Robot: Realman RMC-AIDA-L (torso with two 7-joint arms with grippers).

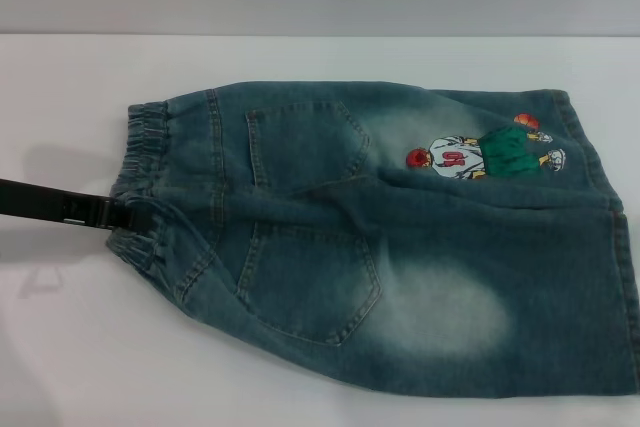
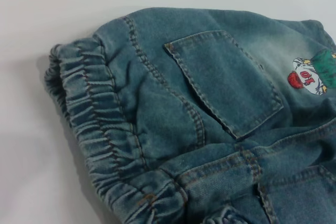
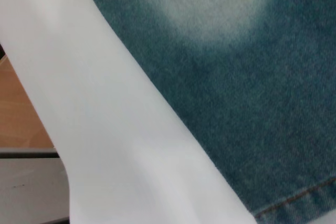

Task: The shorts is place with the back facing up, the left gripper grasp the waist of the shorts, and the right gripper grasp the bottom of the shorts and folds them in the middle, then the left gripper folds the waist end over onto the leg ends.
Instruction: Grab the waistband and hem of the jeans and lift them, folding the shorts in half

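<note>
Blue denim shorts (image 1: 400, 247) lie flat on the white table (image 1: 70, 347), back pockets up. The elastic waist (image 1: 140, 142) is at the left and the leg ends (image 1: 625, 287) at the right. A cartoon print (image 1: 480, 152) marks the far leg. My left gripper (image 1: 128, 215) reaches in from the left as a thin black bar, its tip at the middle of the waistband, where the cloth bunches around it. The left wrist view shows the gathered waist (image 2: 89, 114) and a back pocket (image 2: 226, 82) close up. The right wrist view shows a faded patch of denim (image 3: 210, 3) and a hem (image 3: 294, 200). My right gripper is out of view.
The near leg end runs off the right border of the head view. In the right wrist view the table's edge (image 3: 47, 145) drops to a wooden floor (image 3: 21, 114). Bare white tabletop lies left of and in front of the shorts.
</note>
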